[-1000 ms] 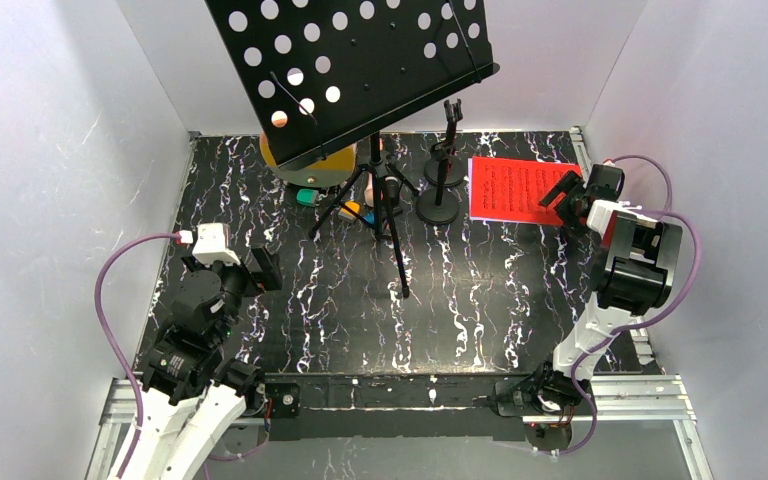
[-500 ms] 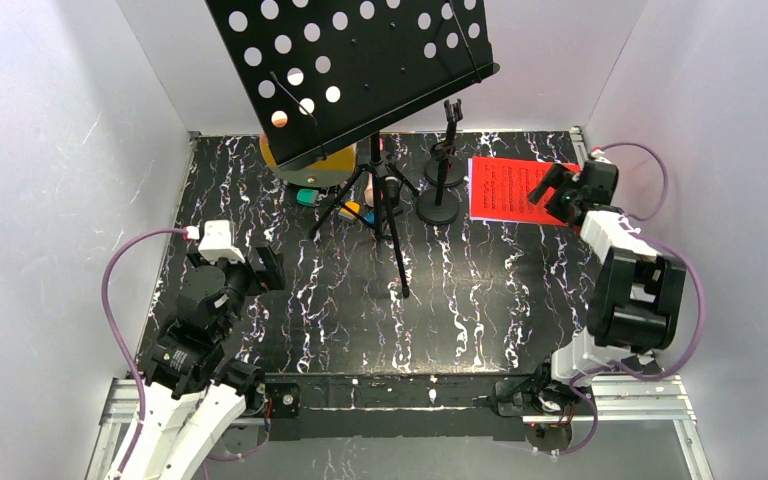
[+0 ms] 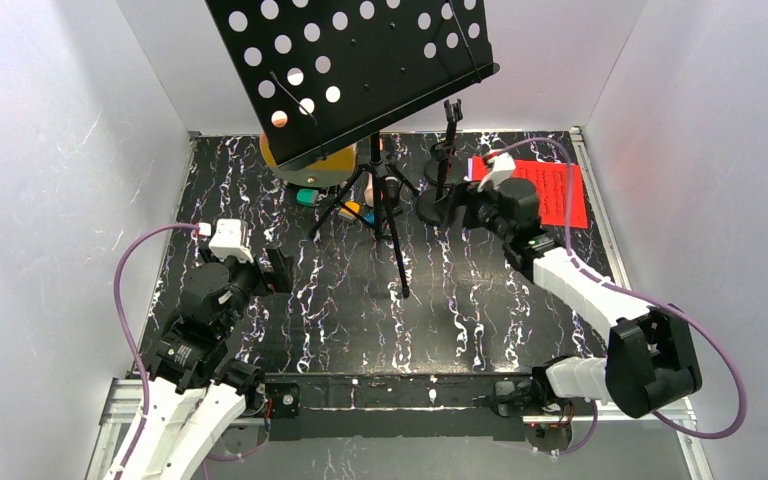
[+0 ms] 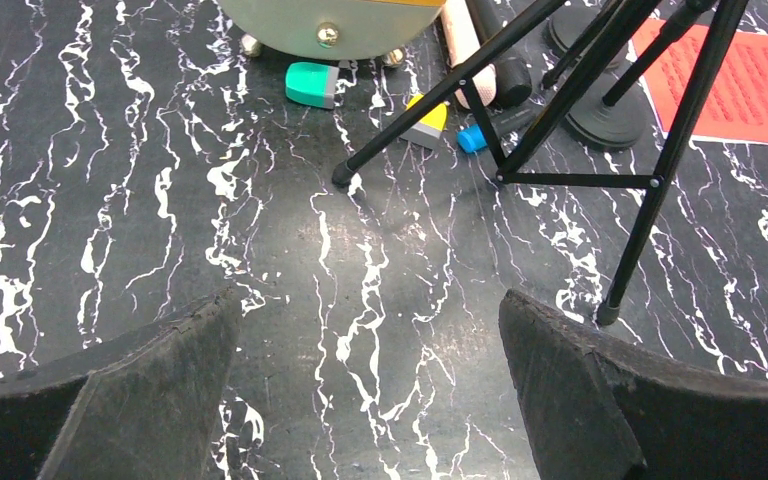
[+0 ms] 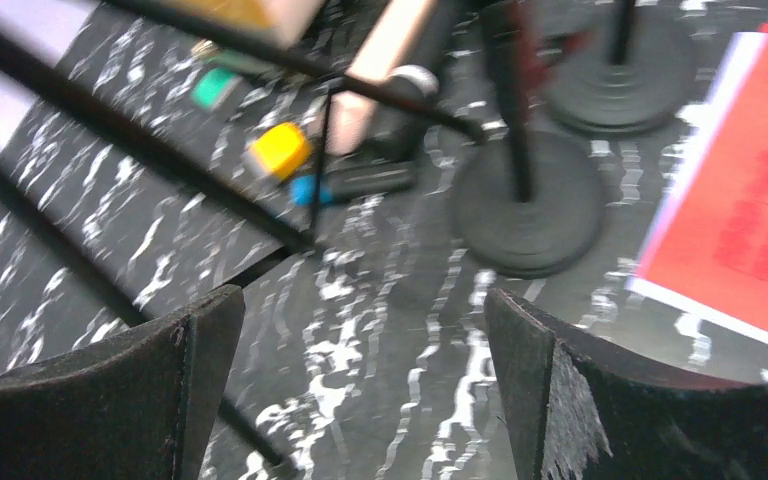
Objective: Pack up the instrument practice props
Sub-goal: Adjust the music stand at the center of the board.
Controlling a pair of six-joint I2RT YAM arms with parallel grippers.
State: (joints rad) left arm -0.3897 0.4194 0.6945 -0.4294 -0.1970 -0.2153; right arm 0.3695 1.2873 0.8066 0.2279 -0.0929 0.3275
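The black perforated music rack stands on tripod legs at the back centre. Two round-based mic holders stand right of the legs. The red sheet-music page lies flat at the back right. A cream microphone and a black microphone lie under the rack. My right gripper hovers open just in front of the nearer holder base, holding nothing. My left gripper is open over bare table, left of the tripod.
A yellow round container sits under the rack. Small green, yellow and blue pieces lie among the tripod feet. White walls close in the left, back and right sides of the marbled table.
My right arm has swung left, off the red page's right edge to the mic holders. My left gripper has edged a little right and toward the back.
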